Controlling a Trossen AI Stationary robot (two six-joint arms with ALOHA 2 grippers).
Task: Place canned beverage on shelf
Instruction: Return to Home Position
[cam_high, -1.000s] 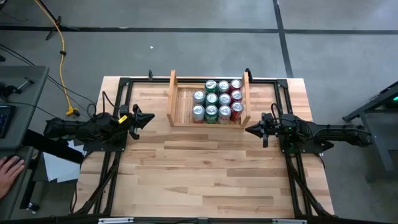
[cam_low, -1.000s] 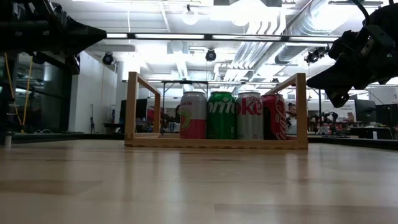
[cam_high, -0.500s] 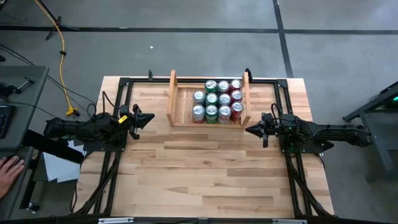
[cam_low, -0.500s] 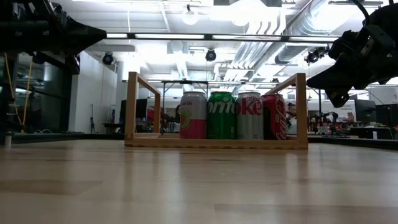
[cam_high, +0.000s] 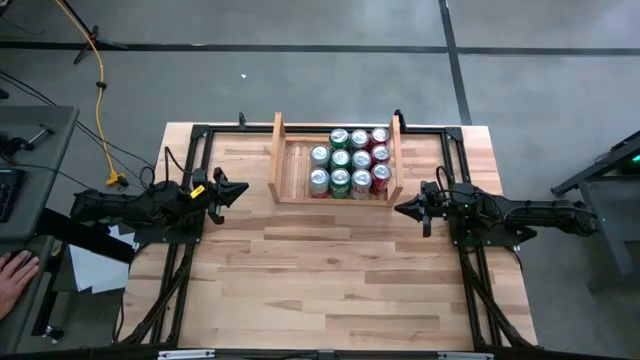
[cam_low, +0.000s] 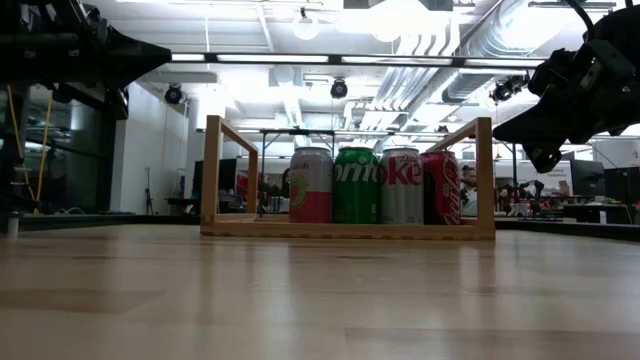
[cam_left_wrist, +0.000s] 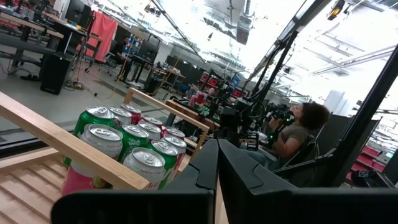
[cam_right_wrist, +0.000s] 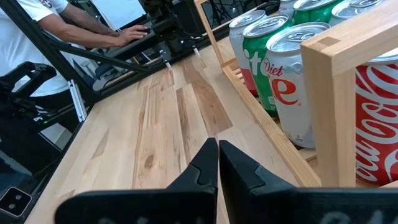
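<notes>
The cans (cam_high: 350, 160) stand on the shelf (cam_high: 277, 158), which sits in the upper middle of the high view at the far edge of the table (cam_high: 330, 270). Eleven tops can be counted, packed into the right-hand part of the rack in three rows. The row nearest the top of the frame is one can short. In the low view the front row runs pink-white can (cam_low: 311, 186), green can (cam_low: 355, 185), silver can (cam_low: 400, 186) and red can (cam_low: 441, 188), ending at the right side board. The slats in the left part of the rack are bare.

The left gripper (cam_high: 243, 188) hangs at the middle left of the high view, near the rack's left board but apart from it. Its fingers are pressed together on nothing, as its wrist view shows. The right gripper (cam_high: 398, 209) hangs just below the rack's right front corner without touching it. Its fingers are likewise together and empty, and in the low view it is raised off the table.

No loose can shows on the table, so the stocking looks done as far as can be seen. What seems left is only for the arms to settle at rest.

A person's hand (cam_high: 10, 270) shows at the lower left edge of the high view.
</notes>
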